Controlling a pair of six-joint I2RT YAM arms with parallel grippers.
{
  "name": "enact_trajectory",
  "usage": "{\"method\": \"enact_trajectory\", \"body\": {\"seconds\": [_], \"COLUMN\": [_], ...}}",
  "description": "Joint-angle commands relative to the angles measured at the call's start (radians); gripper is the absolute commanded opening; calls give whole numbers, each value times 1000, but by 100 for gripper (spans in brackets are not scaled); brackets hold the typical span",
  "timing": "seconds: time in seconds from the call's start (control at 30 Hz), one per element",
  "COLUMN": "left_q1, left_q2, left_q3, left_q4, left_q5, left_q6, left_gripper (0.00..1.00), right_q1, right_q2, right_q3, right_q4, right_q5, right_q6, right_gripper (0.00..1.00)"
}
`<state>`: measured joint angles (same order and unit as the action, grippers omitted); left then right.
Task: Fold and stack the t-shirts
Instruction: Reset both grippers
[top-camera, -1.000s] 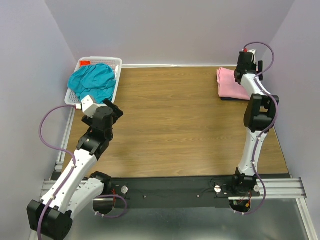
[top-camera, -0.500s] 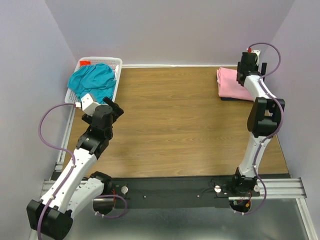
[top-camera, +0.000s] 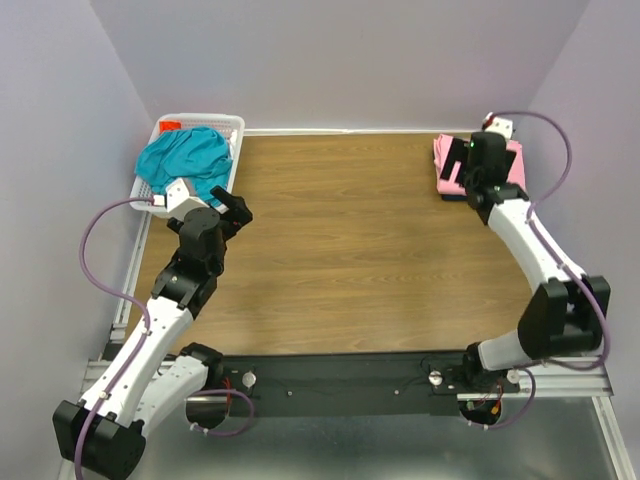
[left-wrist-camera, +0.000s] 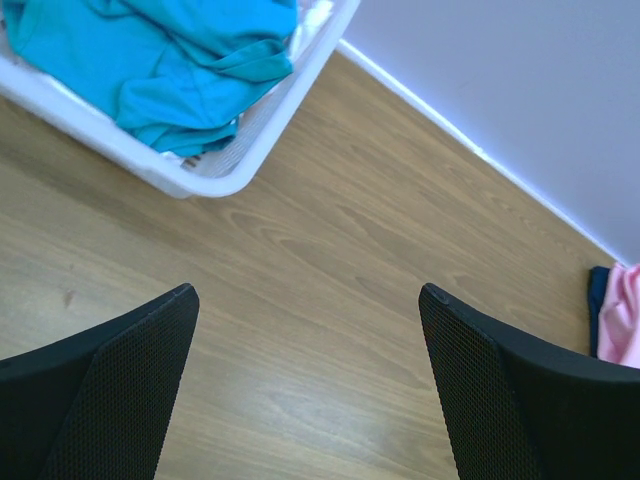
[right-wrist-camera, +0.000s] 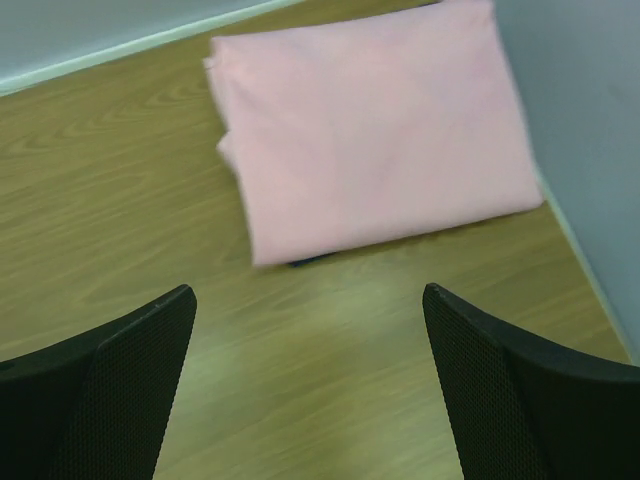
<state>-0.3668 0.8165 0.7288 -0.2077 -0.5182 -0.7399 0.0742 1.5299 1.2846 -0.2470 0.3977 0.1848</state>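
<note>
Currently folded flat at upper right: pink t-shirt (right-wrist-camera: 370, 130) over a sliver of navy t-shirt (left-wrist-camera: 597, 290). Crumpled in white lattice basket (top-camera: 205, 118), upper left: teal t-shirt (top-camera: 185, 160). Spread wide, empty, above wooden table (top-camera: 350, 230): right gripper (right-wrist-camera: 307, 290) by the pink, left gripper (left-wrist-camera: 305, 290) near basket.

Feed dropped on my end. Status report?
Left gripper open, empty, near basket. Right gripper open, empty, by folded pink tee, stacked on navy tee. Teal tee crumpled in basket. Nothing blocking.
</note>
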Motion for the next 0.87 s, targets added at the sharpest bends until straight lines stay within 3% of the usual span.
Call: {"method": "enact_trajectory", "body": {"seconds": [0.0,0.2,0.33,0.6,0.83], "left_q1": [3,5,3,5,5], "left_q2": [6,87,131,84,29], "left_q3": [-20,-14,14,-54,-106], "left_q4": [149,200,185,186,183], "left_q5": [98,179,204,161,147], "left_q6": [57,114,128,66,43], "left_gripper": [98,98,98,98,98], "right_q1": [65,72,73,75,73], "right_q2": [-170,-420,-652,-853,-901], "right_q3": [-220,-604,-760,-854,-867], "right_q4": [6,101,140,135,135], "right_q5": [-11,-208,-304,-278,-234], "right_q6": [172,310,324,311,332], "right_gripper": [100,100,100,100,100]}}
